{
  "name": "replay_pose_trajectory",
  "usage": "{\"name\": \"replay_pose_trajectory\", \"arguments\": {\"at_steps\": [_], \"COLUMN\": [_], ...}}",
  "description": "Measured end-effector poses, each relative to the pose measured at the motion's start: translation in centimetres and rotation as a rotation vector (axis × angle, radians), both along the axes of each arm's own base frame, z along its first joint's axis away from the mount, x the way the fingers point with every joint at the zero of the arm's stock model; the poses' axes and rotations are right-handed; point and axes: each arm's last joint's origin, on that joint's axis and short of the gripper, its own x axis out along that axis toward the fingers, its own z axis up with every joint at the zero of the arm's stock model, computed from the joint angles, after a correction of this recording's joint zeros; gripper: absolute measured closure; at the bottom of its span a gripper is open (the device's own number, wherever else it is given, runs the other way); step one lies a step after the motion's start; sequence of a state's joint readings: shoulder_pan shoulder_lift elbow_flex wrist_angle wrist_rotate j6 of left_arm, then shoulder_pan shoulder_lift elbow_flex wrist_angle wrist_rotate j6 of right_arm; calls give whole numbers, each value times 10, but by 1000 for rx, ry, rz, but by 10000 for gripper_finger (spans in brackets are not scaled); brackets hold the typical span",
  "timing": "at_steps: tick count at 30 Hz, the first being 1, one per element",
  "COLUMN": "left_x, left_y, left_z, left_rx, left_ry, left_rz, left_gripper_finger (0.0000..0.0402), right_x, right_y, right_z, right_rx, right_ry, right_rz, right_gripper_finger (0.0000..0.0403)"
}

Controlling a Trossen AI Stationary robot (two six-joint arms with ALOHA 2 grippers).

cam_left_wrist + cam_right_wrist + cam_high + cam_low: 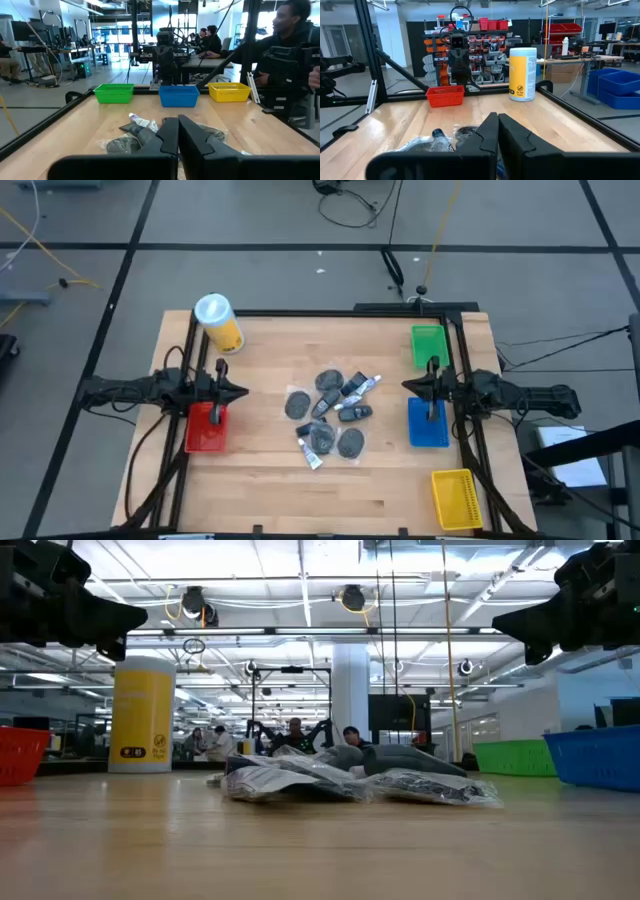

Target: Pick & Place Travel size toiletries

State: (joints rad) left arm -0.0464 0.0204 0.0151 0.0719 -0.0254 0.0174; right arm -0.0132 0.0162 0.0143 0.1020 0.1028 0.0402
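Both jaws narrow, toiletries (333, 415) heaped mid-table, yellow canister (218, 322) and four bins well apart.

Travel size toiletries (332, 415): grey round packets, dark bottles, white-blue tubes.
Position: clustered flat at the middle of the surface (270, 480).

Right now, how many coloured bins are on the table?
4. The red bin lies under the left gripper, the blue bin under the right gripper, the green bin beyond the blue, the yellow bin near the front right corner. None seems hidden.
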Motion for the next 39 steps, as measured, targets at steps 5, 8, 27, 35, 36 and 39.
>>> {"name": "replay_pose_trajectory", "arguments": {"at_steps": [5, 8, 27, 35, 36, 39], "left_x": [0, 0, 7, 37, 43, 64], "left_y": [0, 0, 5, 2, 2, 0], "left_z": [0, 0, 0, 32, 37, 49], "left_rx": [0, 0, 36, 51, 46, 25], "left_ry": [0, 0, 58, 303, 351, 498], "left_rz": [-2, -2, 185, 245, 257, 275], "left_gripper_finger": [394, 394, 394, 386, 379, 342], "right_x": [0, 0, 0, 1, 2, 3], "right_y": [0, 0, 2, 2, 2, 2], "right_z": [0, 0, 1, -1, -2, -3], "right_rx": [0, 0, 26, 45, 45, 46], "right_ry": [1, 0, -9, 9, 16, 38], "right_rz": [0, 0, 19, 25, 24, 24], "right_gripper_finger": [398, 398, 356, 282, 277, 265]}}
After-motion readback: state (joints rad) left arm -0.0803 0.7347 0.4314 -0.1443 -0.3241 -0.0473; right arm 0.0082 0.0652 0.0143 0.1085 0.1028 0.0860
